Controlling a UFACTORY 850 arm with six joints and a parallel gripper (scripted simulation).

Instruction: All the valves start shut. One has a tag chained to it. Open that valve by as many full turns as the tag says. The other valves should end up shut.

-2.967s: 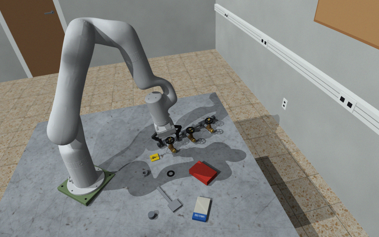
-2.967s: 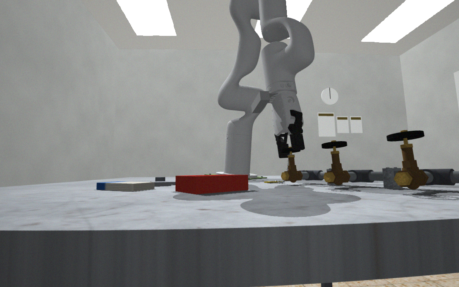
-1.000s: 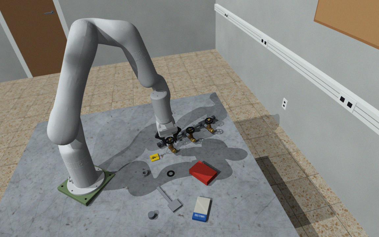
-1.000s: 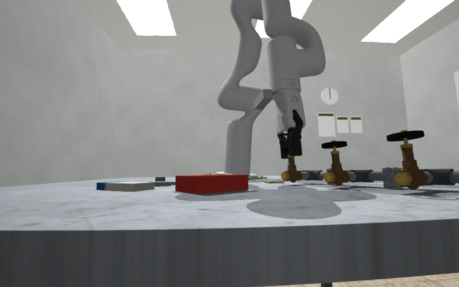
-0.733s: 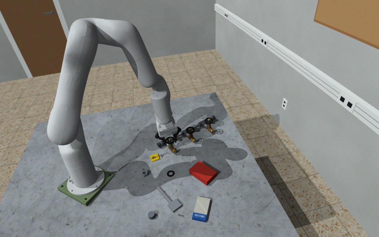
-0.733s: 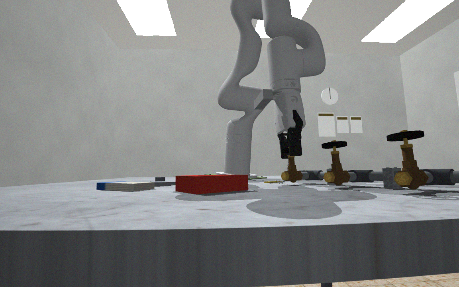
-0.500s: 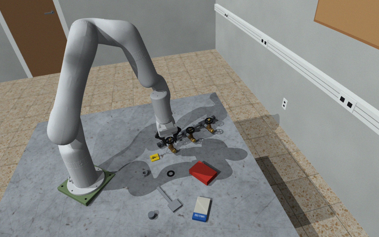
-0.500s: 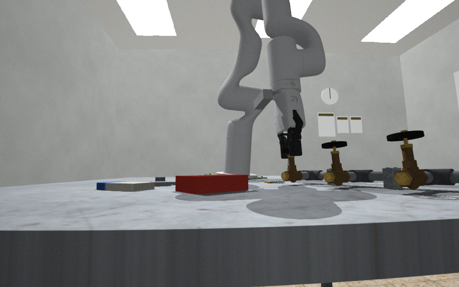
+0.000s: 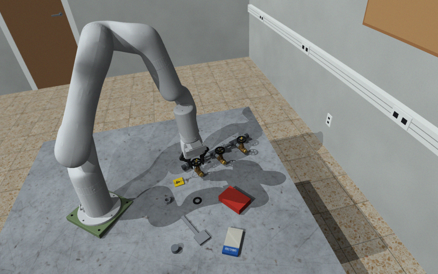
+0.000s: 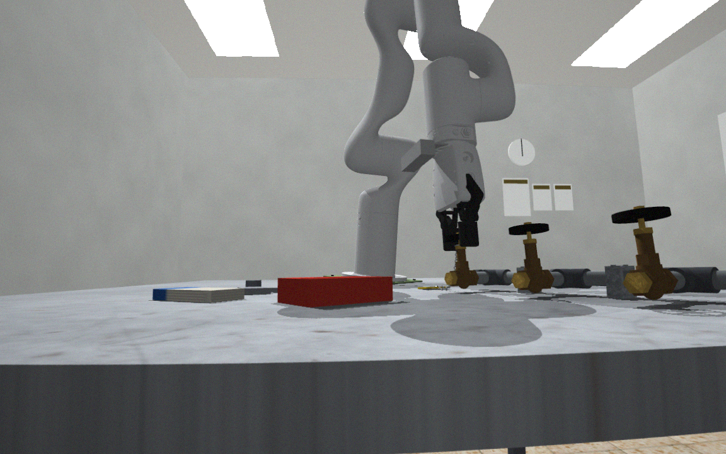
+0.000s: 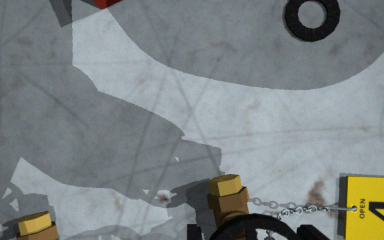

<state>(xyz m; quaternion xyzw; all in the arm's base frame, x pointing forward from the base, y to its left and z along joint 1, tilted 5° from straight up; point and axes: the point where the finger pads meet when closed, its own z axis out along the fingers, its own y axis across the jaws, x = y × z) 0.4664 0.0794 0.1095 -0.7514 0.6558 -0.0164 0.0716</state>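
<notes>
Three brass valves with black handwheels stand on a grey pipe: the tagged valve (image 9: 197, 166), a middle valve (image 9: 220, 153) and a far valve (image 9: 241, 143). A chain (image 11: 285, 208) runs from the tagged valve to a yellow tag (image 9: 178, 181) on the table, and the tag reads "OPEN 4 TURNS" in the wrist view (image 11: 375, 207). My gripper (image 9: 196, 160) points down over the tagged valve and is shut on its handwheel (image 11: 250, 227). In the exterior view my gripper (image 10: 459, 234) hides that wheel. The middle valve (image 10: 530, 253) and the far valve (image 10: 643, 251) stand free.
A red block (image 9: 235, 198), a black ring (image 9: 198, 198), a grey nut (image 9: 168, 199), a grey paddle-shaped tool (image 9: 195, 230), a grey cylinder (image 9: 176, 247) and a white-and-blue box (image 9: 232, 241) lie on the table in front of the valves. My base (image 9: 99, 212) stands at the left.
</notes>
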